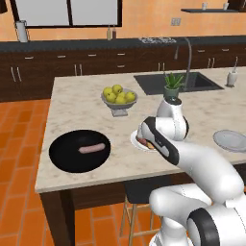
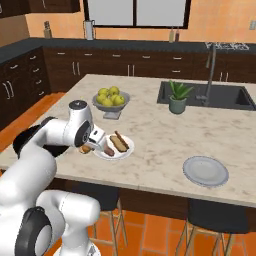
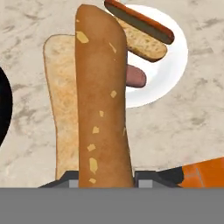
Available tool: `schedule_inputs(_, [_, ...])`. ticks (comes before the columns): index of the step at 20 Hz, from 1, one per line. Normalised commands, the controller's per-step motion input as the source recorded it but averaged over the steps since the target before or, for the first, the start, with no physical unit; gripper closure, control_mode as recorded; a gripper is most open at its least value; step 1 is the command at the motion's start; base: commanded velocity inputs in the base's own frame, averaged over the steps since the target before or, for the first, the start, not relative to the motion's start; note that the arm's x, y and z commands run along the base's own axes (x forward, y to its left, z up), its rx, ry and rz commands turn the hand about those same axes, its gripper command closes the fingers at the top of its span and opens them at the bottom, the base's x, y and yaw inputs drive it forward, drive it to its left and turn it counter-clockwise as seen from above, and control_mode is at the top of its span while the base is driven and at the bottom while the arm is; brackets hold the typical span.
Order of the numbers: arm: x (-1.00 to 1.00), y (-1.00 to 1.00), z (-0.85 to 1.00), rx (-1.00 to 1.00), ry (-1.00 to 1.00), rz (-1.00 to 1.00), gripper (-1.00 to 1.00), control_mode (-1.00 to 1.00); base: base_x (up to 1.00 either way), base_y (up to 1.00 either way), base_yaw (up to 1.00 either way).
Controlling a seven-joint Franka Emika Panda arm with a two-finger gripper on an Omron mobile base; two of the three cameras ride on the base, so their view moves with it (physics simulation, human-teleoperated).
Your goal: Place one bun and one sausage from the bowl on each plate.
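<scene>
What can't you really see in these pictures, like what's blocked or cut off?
- Gripper: in the hand view, the held bun covers its fingertips.
- White plate: in the left base view, the arm covers most of it and its food.
- Black bowl: the hand view's left edge cuts it off.
- Grey plate: the left base view's right edge clips it.

arm: bent low over counter edge | fingers: closed on bun
</scene>
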Motion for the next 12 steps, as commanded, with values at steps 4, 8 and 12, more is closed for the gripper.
schedule_inputs(4, [0.00, 0.00, 0.00, 0.00, 0.00, 0.00, 1.00, 1.00, 0.39, -1.00, -0.11])
schedule_inputs(8, [0.00, 0.00, 0.00, 0.00, 0.00, 0.00, 1.00, 1.00, 0.61, -1.00, -0.28])
schedule_inputs(12, [0.00, 0.00, 0.00, 0.00, 0.00, 0.00, 1.00, 1.00, 0.38, -1.00, -0.31])
